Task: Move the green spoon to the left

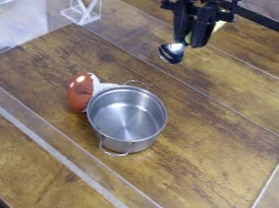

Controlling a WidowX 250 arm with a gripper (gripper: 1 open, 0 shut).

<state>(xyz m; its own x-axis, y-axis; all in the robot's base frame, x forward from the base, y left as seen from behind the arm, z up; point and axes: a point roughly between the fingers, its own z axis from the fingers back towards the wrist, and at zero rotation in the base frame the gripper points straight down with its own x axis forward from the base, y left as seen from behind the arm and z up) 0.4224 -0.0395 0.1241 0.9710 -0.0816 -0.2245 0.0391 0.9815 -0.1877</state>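
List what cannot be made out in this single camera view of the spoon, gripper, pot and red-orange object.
- green spoon: handle mostly hidden between the fingers of the gripper; only the silver bowl shows clearly.
- Arm above the gripper: cut off by the top edge.
- red-orange object: right side hidden behind the pot.
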